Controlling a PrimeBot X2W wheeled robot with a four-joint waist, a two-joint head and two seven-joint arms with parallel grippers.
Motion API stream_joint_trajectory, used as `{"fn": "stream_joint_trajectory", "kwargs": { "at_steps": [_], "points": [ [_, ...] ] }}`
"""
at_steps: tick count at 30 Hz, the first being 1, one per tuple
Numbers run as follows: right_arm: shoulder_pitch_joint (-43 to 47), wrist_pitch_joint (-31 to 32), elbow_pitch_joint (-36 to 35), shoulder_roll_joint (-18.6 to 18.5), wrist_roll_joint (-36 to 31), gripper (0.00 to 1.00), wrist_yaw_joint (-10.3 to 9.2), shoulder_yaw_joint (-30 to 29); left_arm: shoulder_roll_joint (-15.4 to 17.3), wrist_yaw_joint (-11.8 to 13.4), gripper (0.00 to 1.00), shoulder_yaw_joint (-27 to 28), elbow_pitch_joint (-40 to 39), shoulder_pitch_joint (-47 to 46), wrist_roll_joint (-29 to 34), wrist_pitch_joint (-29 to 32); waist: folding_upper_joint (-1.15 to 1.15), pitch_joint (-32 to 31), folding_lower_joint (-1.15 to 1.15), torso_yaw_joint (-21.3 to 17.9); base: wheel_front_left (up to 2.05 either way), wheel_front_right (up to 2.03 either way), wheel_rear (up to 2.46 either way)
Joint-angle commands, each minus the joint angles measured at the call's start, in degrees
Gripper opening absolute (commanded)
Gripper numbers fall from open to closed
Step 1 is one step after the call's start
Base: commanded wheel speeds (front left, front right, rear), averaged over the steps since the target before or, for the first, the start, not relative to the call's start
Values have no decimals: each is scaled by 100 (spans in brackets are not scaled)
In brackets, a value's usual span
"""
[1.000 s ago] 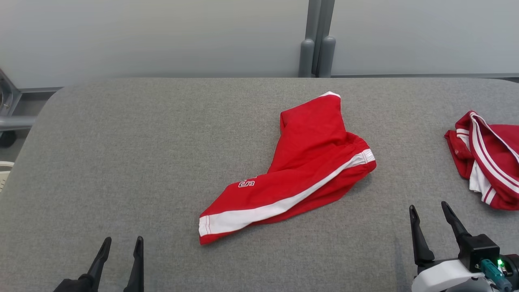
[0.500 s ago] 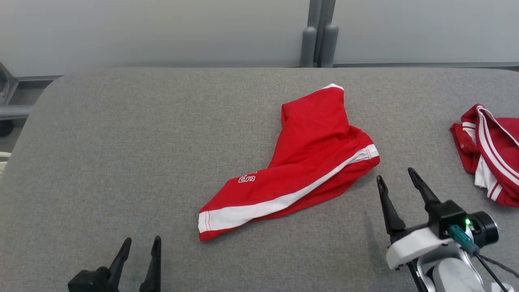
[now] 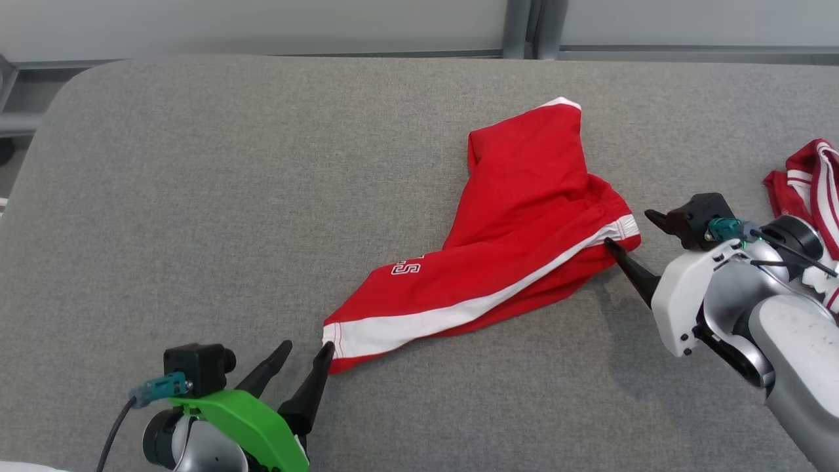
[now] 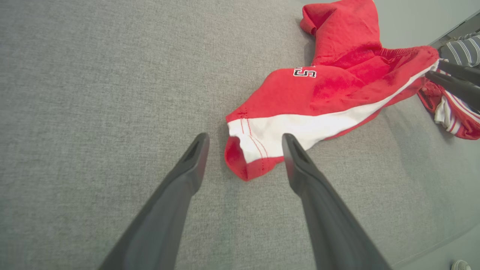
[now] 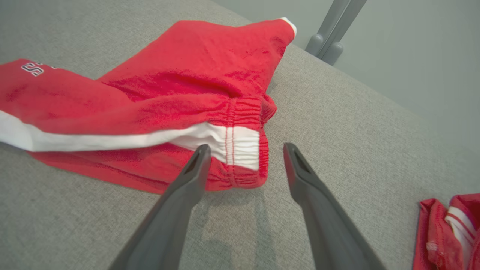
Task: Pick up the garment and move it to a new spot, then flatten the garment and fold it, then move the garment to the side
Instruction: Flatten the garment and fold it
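We judge the task to be at its very start: nothing is lifted yet. Nearest us, the left end effector (image 3: pixel 305 346) stands wide, and the garment's white-banded leg hem (image 4: pixel 247 150) lies just ahead, in line with the gap between the fingers (image 4: pixel 180 187), not pinched. The garment (image 3: pixel 518 216), red shorts with a white side stripe, lies crumpled and bent near the middle of the worktop (image 3: pixel 196 196). At its elastic waistband (image 5: pixel 243 123) the right end effector (image 5: pixel 246 147) is equally wide, one tip at the cloth and nothing gripped. So picking up, moving, flattening, folding and setting aside all remain, in our view. The worktop is covered in grey woven fabric. A second garment (image 3: pixel 803 180), red and white, sits bunched at its right edge. Beyond the far edge are a pale wall (image 5: pixel 412 56) and two grey posts (image 5: pixel 330 33).
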Motion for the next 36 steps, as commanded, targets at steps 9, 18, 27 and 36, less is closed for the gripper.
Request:
{"fn": "stream_joint_trajectory", "kwargs": {
  "at_steps": [9, 18, 27, 36],
  "points": [
    [-755, 645, -210, -649, 776, 100, -8, 874, -10, 258, 100, -236, -375, -402, -104, 763, 48, 421, 0, 107, 0, 0, 0],
    [-942, 498, -103, -692, 961, 100, -8, 1174, -69, 276, 100, -289, 57, -516, -83, 723, 48, 514, 0, 37, 0, 0, 0],
    [-1012, 452, -67, -710, 1010, 100, -8, 1261, -125, 129, 0, -447, 219, -619, -87, 621, 48, 566, 0, -1, 0, 0, 0],
    [-979, 308, -162, -572, 1616, 0, -8, 1204, -62, 44, 0, -444, 47, -679, -184, 534, 48, 493, 0, -23, 0, 0, 0]
  ]
}}
